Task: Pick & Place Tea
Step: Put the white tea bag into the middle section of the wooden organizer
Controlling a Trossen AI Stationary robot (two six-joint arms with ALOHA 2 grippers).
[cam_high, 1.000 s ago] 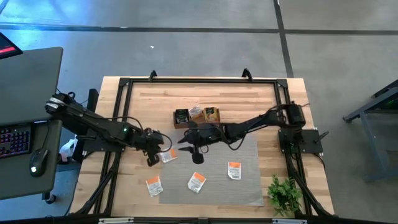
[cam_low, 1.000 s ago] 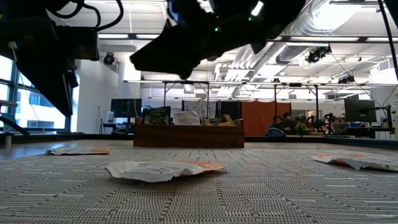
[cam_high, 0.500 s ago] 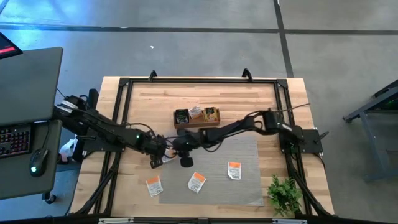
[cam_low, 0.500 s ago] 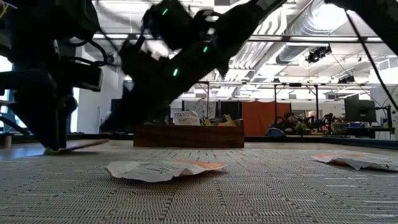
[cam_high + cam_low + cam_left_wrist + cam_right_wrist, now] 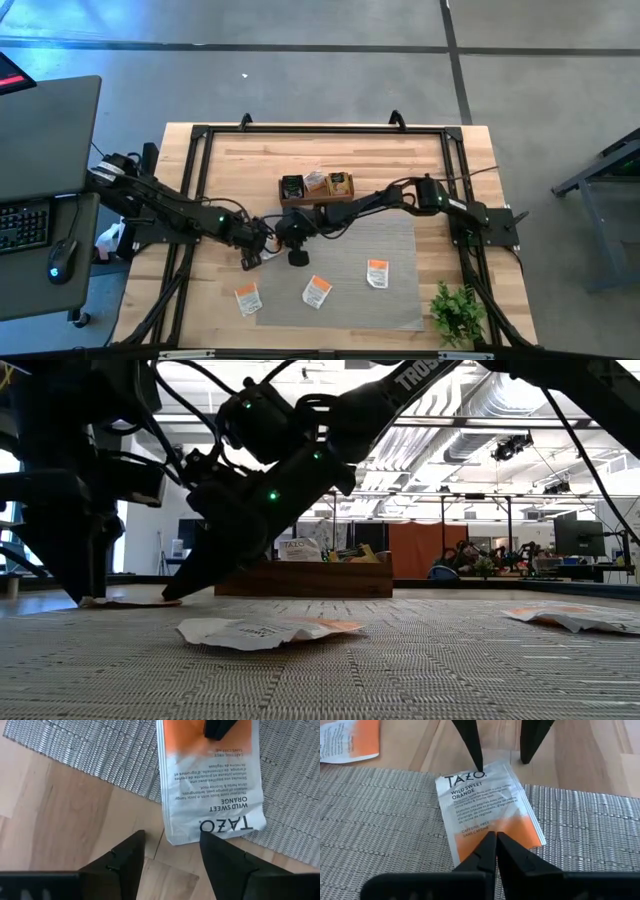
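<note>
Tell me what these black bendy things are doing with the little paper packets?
They are two robot arms at a wooden table. One picture looks straight down, one looks across the tabletop, and two come from cameras on the arms' wrists.

On the table lies a grey mat with small flat tea packets on and beside it. Behind them stands a brown box holding more tea.

Both arms meet at one white and orange packet, lying half on the mat. The left gripper has its fingers open, with the packet's edge between them. The right gripper has its fingers shut, their tips on the packet's orange end. The packet lies flat on the table, so nothing is lifted.
</note>
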